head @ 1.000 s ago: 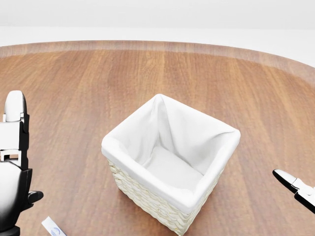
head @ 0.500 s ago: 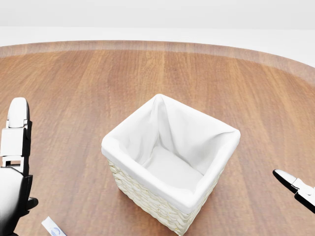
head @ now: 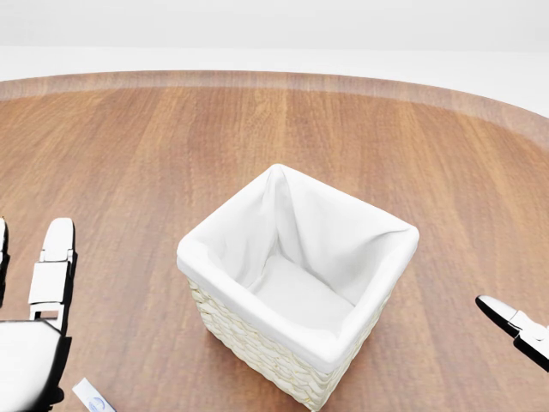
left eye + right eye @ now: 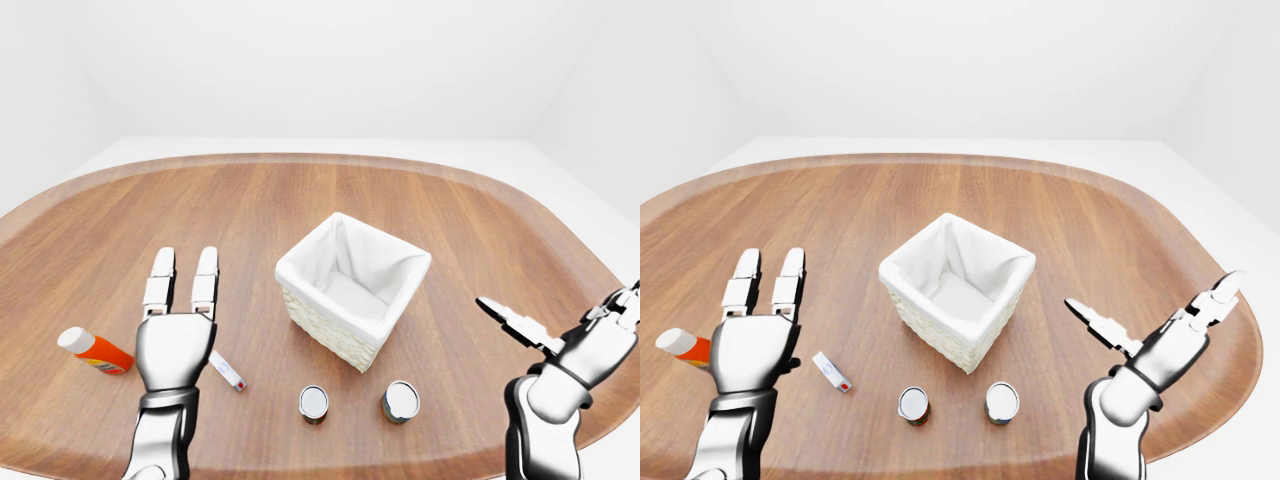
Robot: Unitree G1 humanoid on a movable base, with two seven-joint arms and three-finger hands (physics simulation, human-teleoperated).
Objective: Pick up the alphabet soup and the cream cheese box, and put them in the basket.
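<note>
The left hand (image 4: 175,345) hovers over the left part of the wooden tabletop (image 4: 300,210), palm down, its fingers (image 4: 160,280) straight and side by side, holding nothing. The right hand (image 4: 1160,345) is raised over the tabletop's right edge, its fingers splayed wide apart and also empty.

The basket (image 4: 352,288), lined with white cloth, stands near the tabletop's middle with nothing inside. Between it and the near edge stand two cans, one (image 4: 313,403) at left and one (image 4: 401,401) at right; which is the alphabet soup cannot be told. A small flat white box (image 4: 832,370), likely the cream cheese box, lies just beside the left hand. An orange bottle (image 4: 92,351) lies toward the left edge.

In the head view, the left hand sits lower and further right than a second ago; the basket is unmoved.
</note>
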